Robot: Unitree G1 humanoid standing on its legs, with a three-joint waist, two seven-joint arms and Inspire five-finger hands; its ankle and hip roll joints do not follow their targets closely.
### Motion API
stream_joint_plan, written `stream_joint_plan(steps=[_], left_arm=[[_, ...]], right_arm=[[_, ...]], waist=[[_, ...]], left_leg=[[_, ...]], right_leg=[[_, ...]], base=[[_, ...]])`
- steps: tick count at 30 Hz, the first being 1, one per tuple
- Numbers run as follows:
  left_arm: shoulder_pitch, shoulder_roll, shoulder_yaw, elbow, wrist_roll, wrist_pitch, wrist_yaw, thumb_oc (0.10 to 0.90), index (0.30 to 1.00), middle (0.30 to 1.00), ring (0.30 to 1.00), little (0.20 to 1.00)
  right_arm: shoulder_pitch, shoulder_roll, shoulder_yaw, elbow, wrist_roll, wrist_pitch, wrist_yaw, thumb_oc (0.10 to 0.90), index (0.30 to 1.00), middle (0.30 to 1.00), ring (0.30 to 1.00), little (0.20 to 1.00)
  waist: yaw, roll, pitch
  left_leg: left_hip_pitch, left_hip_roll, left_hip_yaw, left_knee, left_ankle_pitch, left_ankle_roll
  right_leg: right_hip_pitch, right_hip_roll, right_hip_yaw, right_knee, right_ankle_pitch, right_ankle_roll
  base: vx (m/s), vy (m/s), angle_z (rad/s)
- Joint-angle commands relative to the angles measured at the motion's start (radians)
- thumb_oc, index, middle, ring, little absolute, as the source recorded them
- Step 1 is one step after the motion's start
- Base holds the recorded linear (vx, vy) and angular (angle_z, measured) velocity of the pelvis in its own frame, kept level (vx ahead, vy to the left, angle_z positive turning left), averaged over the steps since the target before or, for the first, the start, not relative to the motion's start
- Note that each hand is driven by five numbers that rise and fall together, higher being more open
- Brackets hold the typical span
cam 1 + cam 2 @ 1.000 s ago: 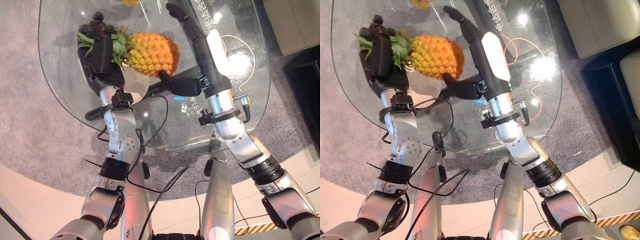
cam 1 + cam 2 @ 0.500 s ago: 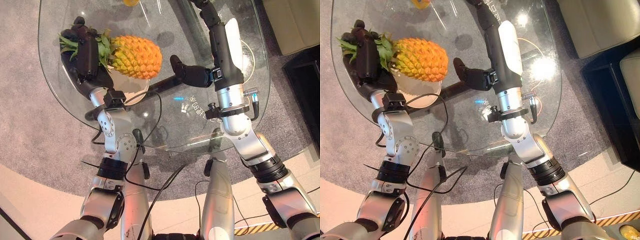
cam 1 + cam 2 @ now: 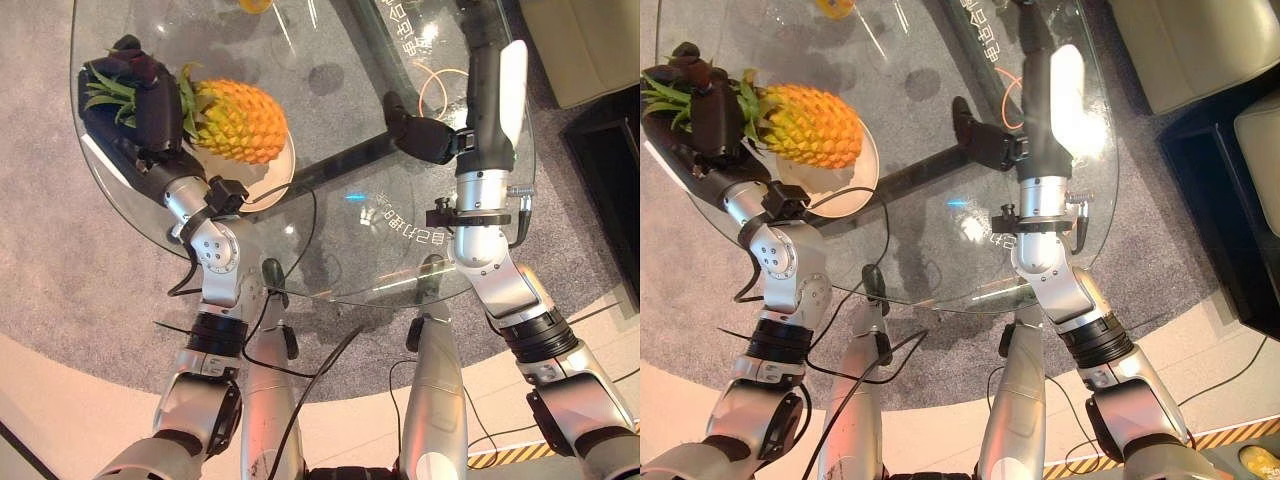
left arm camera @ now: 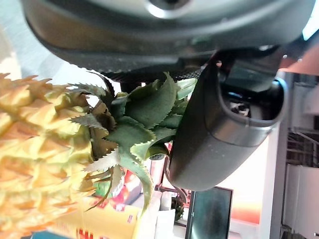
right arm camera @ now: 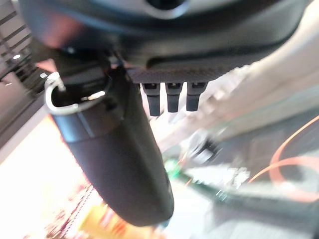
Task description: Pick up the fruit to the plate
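Fingers of the left hand (image 3: 140, 100) are wrapped round the green crown of the pineapple (image 3: 235, 122), and the left wrist view confirms it: leaves bunched between the thumb (image 4: 219, 134) and the dark palm. From that grip the fruit's long axis runs straight out of the hand toward the middle of the glass table (image 3: 340, 215), crown end in the fist, blunt yellow end pointing away from it. And look where the body sits: partly over the cream plate (image 3: 272, 178), whose rim peeks out on the robot's side of the fruit. Whether the pineapple is already resting on the plate or hanging above it, I cannot tell from here.

So the call is simple: the fruit lies lengthwise outward from the left hand, the plate is partly under it, and the remaining travel looks to be sideways to the left, as well as downward if the fruit is still held up. I'd expect a lowering and then a release of the crown.

Over on the other side, the right hand (image 3: 470, 75) is well apart from the fruit, out across the table, fingers straight and relaxed in its own wrist view, thumb (image 5: 117, 159) standing clear, holding nothing. The left hand is plainly the nearer one, and the only one on the job.
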Motion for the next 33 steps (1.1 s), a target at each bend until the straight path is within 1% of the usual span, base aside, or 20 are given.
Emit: stream_joint_plan(steps=[1,5,6,11,14,17,22,26,28,29,33], left_arm=[[-0.159,0.107,0.039,-0.062,0.151,-0.143,0.031,0.100,0.300,0.300,0.300,0.200],[-0.173,0.117,0.044,-0.031,0.154,-0.147,0.046,0.100,0.300,0.300,0.300,0.200],[-0.174,0.124,0.047,-0.016,0.155,-0.151,0.054,0.100,0.300,0.300,0.300,0.200],[-0.196,0.150,0.056,0.067,0.141,-0.185,0.057,0.100,0.300,0.300,0.300,0.200],[-0.207,0.158,0.053,0.097,0.142,-0.199,0.062,0.100,0.300,0.300,0.300,0.200],[-0.227,0.177,0.048,0.145,0.139,-0.216,0.068,0.100,0.300,0.300,0.300,0.200],[-0.273,0.221,0.023,0.213,0.137,-0.218,0.086,0.100,0.300,0.300,0.300,0.200],[-0.315,0.261,-0.005,0.281,0.115,-0.227,0.099,0.100,0.300,0.300,0.300,0.200],[-0.333,0.276,-0.018,0.306,0.109,-0.223,0.105,0.100,0.300,0.300,0.300,0.200],[-0.337,0.280,-0.022,0.313,0.110,-0.222,0.107,0.100,0.300,0.300,0.300,0.200],[-0.371,0.304,-0.047,0.367,0.120,-0.213,0.111,0.100,0.300,0.300,0.300,0.200]], right_arm=[[-0.045,-0.015,-0.082,-0.062,0.023,-0.046,-0.107,0.800,0.900,0.900,0.900,0.900],[-0.045,-0.026,-0.100,-0.032,0.049,-0.026,-0.141,0.800,0.900,0.900,0.900,0.900],[-0.040,-0.032,-0.109,-0.017,0.069,-0.015,-0.165,0.800,0.900,0.900,0.900,0.900],[-0.047,-0.055,-0.145,0.070,0.161,-0.008,-0.245,0.800,0.900,0.900,0.900,0.900],[-0.055,-0.060,-0.159,0.113,0.196,-0.014,-0.271,0.800,0.900,0.900,0.900,0.900],[-0.065,-0.067,-0.170,0.204,0.266,-0.040,-0.304,0.800,0.900,0.900,0.900,0.900],[-0.100,-0.090,-0.176,0.393,0.370,-0.083,-0.365,0.800,0.900,0.900,0.900,0.900],[-0.128,-0.105,-0.168,0.586,0.500,-0.158,-0.363,0.800,0.900,0.900,0.900,0.900],[-0.139,-0.111,-0.170,0.661,0.563,-0.169,-0.354,0.800,0.900,0.900,0.900,0.900],[-0.141,-0.112,-0.170,0.679,0.575,-0.168,-0.353,0.800,0.900,0.900,0.900,0.900],[-0.161,-0.122,-0.194,0.862,0.693,-0.192,-0.292,0.800,0.900,0.900,0.900,0.900]], waist=[[0.012,-0.026,-0.019],[0.008,-0.026,-0.019],[0.005,-0.025,-0.019],[0.001,-0.025,-0.019],[0.000,-0.024,-0.019],[0.000,-0.024,-0.019],[0.005,-0.024,-0.019],[0.010,-0.023,-0.019],[0.011,-0.025,-0.019],[0.011,-0.025,-0.019],[0.018,-0.025,-0.019]], left_leg=[[-0.008,-0.035,-0.037,-0.016,-0.005,0.017],[-0.007,-0.035,-0.033,-0.016,-0.005,0.016],[-0.006,-0.034,-0.031,-0.016,-0.006,0.015],[-0.002,-0.030,-0.026,-0.016,-0.010,0.013],[0.000,-0.029,-0.024,-0.016,-0.012,0.012],[0.001,-0.026,-0.022,-0.016,-0.012,0.009],[-0.003,-0.025,-0.020,-0.015,-0.015,0.006],[-0.010,-0.023,-0.021,-0.008,-0.020,0.004],[-0.011,-0.022,-0.021,-0.006,-0.022,0.003],[-0.012,-0.022,-0.022,-0.005,-0.023,0.003],[-0.017,-0.021,-0.026,0.001,-0.026,0.005]], right_leg=[[0.051,0.017,-0.099,-0.075,0.034,-0.030],[0.048,0.019,-0.095,-0.073,0.034,-0.030],[0.047,0.020,-0.094,-0.073,0.034,-0.030],[0.048,0.022,-0.093,-0.074,0.031,-0.030],[0.048,0.024,-0.092,-0.073,0.029,-0.031],[0.050,0.026,-0.094,-0.072,0.027,-0.032],[0.048,0.029,-0.102,-0.071,0.023,-0.034],[0.045,0.029,-0.107,-0.072,0.022,-0.037],[0.046,0.031,-0.110,-0.071,0.020,-0.038],[0.046,0.031,-0.110,-0.070,0.019,-0.039],[0.045,0.033,-0.117,-0.066,0.015,-0.042]], base=[[0.00,0.000,0.00],[0.00,0.000,0.00],[0.00,0.000,0.00],[0.00,0.000,0.00],[0.00,0.000,0.00],[0.00,0.000,0.00],[0.00,0.000,0.00],[0.00,0.000,0.00],[0.00,0.000,0.00],[0.00,0.000,0.00],[0.00,0.000,0.00]])
